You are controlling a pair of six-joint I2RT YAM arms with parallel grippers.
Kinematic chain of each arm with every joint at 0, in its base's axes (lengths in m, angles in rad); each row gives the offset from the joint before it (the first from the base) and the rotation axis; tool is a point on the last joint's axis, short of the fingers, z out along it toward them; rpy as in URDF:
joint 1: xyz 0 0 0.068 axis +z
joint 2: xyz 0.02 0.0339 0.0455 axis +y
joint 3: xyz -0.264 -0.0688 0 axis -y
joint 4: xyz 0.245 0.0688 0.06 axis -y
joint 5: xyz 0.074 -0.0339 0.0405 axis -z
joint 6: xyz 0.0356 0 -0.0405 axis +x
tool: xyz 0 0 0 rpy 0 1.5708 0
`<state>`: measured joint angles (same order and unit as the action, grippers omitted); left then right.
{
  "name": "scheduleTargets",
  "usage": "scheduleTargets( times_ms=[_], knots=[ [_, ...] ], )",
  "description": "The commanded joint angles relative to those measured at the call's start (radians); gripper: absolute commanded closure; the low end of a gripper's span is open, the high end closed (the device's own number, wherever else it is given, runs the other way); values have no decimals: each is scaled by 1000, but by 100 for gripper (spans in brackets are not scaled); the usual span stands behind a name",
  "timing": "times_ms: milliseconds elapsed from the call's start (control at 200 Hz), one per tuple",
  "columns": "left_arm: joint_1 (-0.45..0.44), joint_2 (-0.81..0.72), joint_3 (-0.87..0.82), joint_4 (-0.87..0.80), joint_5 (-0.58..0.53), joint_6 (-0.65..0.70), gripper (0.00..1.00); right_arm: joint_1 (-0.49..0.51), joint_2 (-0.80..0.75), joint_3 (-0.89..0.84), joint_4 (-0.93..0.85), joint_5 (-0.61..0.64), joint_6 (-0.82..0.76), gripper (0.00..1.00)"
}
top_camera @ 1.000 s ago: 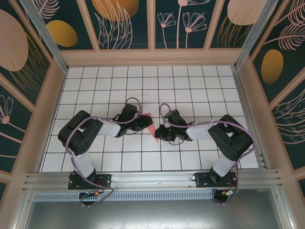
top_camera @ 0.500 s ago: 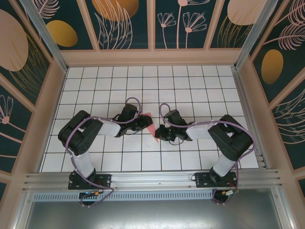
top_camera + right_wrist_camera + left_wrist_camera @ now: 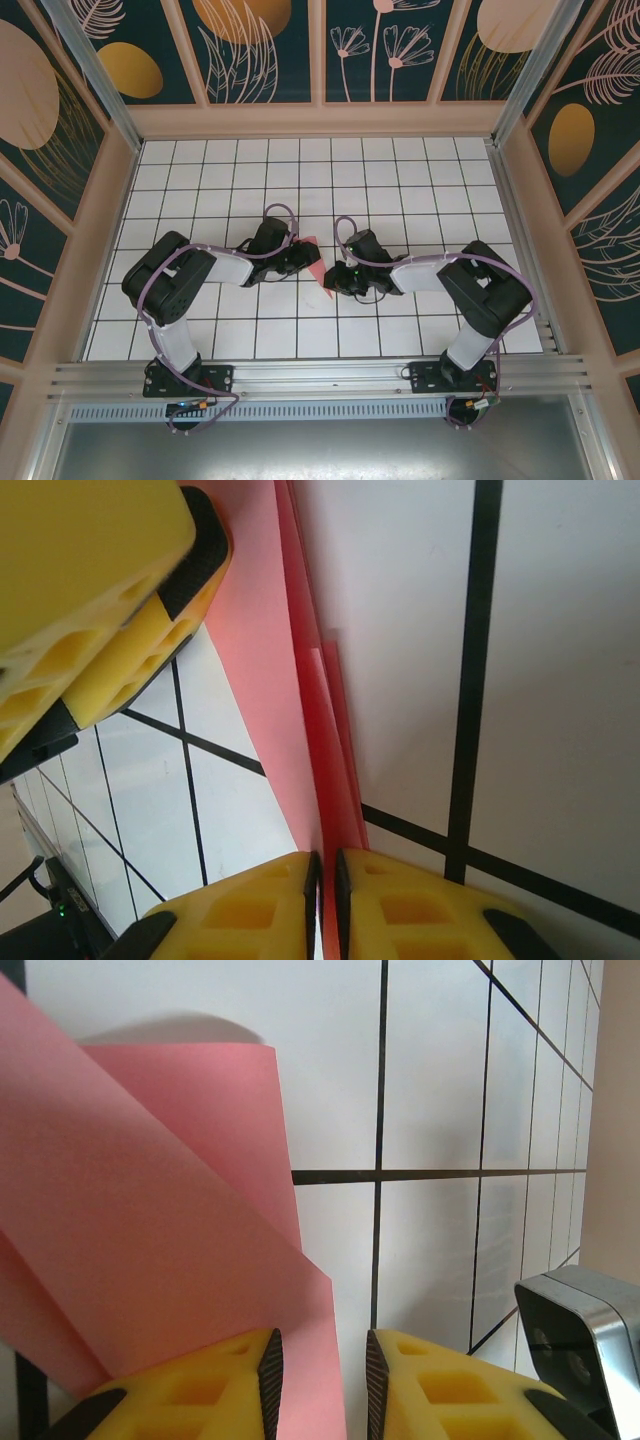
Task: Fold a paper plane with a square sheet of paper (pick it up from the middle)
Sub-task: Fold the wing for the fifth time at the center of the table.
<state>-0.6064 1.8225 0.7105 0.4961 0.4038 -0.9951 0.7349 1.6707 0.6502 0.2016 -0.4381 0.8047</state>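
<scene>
Seen from above, my left arm (image 3: pixel 185 280) reaches in from the left of the frame across the white-tiled table (image 3: pixel 400 180), and my right arm (image 3: pixel 480 290) reaches in from the right. The folded pink paper (image 3: pixel 313 258) sits at frame centre, between the two wrists.

In the left wrist view the paper fills the left half in overlapping flaps and runs down to the bottom edge. There the left gripper (image 3: pixel 323 1350) has its jaws narrowly parted around it. The paper lies against the left-hand pad, with a sliver of white tile showing beside the other (so I would not call it a clamp).

In the right wrist view the paper appears nearly edge-on — a thin strip from the top centre down to the bottom. The right gripper (image 3: pixel 325 865) has its jaws all but closed there, pinching the paper's edge. At the upper left of that frame, one yellow finger (image 3: pixel 90 580) of the left gripper lies against the sheet.
</scene>
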Motion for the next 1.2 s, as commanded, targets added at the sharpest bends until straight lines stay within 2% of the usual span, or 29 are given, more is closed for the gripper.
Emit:
scheduleTargets(
  times_ms=[0, 320, 651, 906, 1191],
  knots=[
    [-2, 45, 1, -77, -35, 30, 68, 11, -16, -9, -116, 15, -33, 81],
    [-1, 47, 3, -78, -34, 32, 68, 38, -8, 20, -208, 82, -59, 80],
    [-2, 43, 3, -82, -34, 33, 68, 38, 23, -16, -187, 95, -27, 92],
    [-2, 41, 1, -86, -37, 35, 69, 38, -17, -25, -192, 74, -35, 86],
    [-1, 45, 8, -89, -37, 36, 69, 43, -38, -44, -215, 73, -34, 88]
  ],
)
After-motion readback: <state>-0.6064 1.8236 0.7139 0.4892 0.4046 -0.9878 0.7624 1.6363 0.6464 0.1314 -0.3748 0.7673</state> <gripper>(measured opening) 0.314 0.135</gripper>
